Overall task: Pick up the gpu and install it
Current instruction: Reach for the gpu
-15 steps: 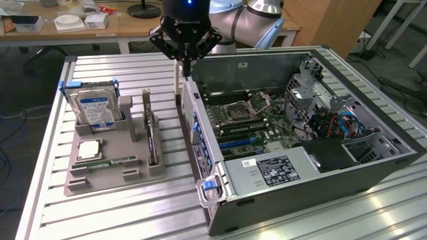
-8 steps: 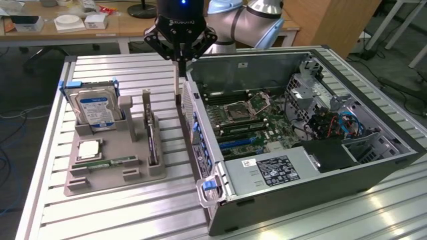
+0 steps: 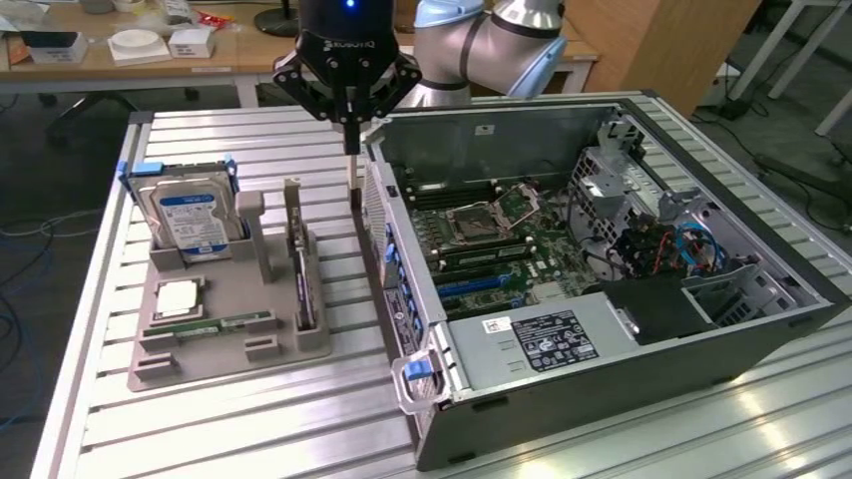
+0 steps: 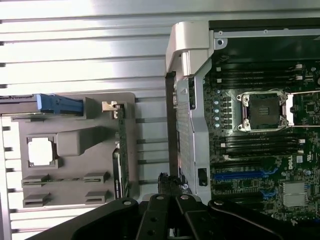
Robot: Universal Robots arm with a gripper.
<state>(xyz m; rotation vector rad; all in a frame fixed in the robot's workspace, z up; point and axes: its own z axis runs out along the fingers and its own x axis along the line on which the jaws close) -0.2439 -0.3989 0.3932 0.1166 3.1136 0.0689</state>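
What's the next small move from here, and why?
Probably shift toward the exterior view's left: the gripper hangs over the gap between grey holder and computer case, while the gpu stands on edge in the holder's slot, untouched.

Black claw [image 3: 353,118], blue status light [image 3: 349,3]; silver arm [image 3: 460,45], pale blue joint caps [image 3: 446,10].

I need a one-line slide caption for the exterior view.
End effector hangs between the open computer case and the grey holder, where the gpu stands on edge.
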